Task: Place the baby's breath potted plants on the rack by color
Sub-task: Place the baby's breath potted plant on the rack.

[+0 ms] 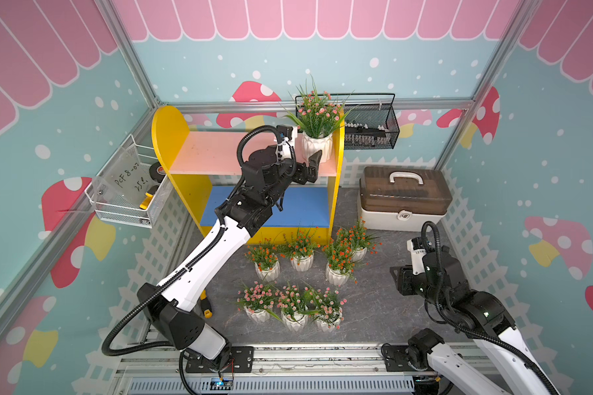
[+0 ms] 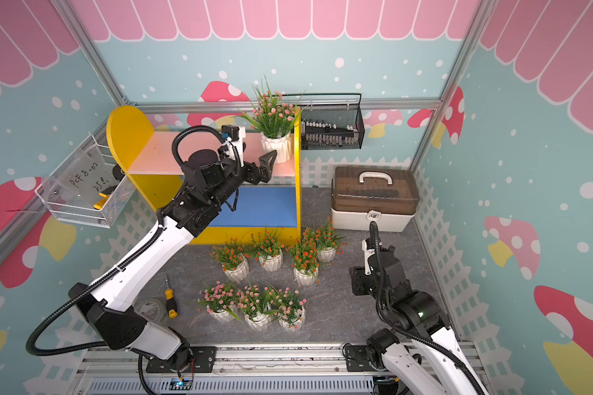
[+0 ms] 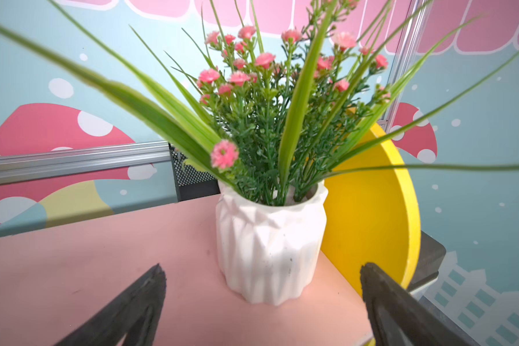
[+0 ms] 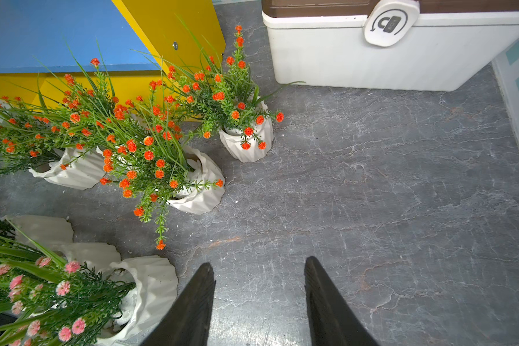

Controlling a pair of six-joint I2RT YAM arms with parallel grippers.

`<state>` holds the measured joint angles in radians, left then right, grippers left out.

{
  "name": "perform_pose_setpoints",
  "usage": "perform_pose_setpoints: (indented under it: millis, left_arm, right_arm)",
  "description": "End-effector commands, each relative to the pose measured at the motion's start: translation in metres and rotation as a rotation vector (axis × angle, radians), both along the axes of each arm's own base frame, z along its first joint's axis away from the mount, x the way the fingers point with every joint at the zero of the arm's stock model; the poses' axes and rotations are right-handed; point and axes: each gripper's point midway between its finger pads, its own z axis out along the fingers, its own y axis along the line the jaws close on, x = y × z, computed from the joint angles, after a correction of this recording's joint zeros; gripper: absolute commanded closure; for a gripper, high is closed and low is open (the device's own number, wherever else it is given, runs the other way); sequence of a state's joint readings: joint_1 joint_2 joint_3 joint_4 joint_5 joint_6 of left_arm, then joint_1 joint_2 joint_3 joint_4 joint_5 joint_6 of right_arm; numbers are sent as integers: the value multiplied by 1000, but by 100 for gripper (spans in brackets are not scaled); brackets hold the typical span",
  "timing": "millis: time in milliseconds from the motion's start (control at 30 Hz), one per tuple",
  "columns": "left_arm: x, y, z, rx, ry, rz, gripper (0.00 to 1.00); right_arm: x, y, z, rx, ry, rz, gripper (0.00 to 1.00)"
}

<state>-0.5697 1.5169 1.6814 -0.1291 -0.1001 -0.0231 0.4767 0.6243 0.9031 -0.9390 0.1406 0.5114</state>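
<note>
The rack [image 1: 206, 154] has yellow sides, a pink upper board and a blue lower board [image 1: 298, 205]. One pink-blossomed baby's breath potted plant [image 1: 317, 145] [image 3: 270, 248] stands upright at the right end of the pink board, against the yellow side. My left gripper [image 3: 262, 266] [image 1: 308, 171] is open just in front of its pot, with both fingers clear of it. On the floor in front of the rack stand several orange-blossomed plants [image 1: 302, 246] [image 4: 150, 155] and three pink ones [image 1: 293, 301] [image 4: 150, 287]. My right gripper [image 4: 259, 262] hangs open over bare floor, right of the plants.
A white box with a brown lid [image 1: 403, 198] sits right of the rack. A black mesh basket [image 1: 370, 130] hangs on the back wall and a white wire basket [image 1: 127, 191] on the left wall. A screwdriver [image 2: 170, 301] and a tape roll [image 2: 149, 307] lie near the left arm.
</note>
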Motion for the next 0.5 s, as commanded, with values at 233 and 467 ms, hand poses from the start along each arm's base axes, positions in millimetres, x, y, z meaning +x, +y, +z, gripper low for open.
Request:
perform_pose_setpoints:
  millis: [233,467]
  left_arm:
    - [-67,27,-43,4,63,-67,1]
    - [-120,30,-92,-1,141,-80,1]
  right_arm:
    - [6,12,-17,1,90,27,49]
    - [6,30,-34,64,142,81,49]
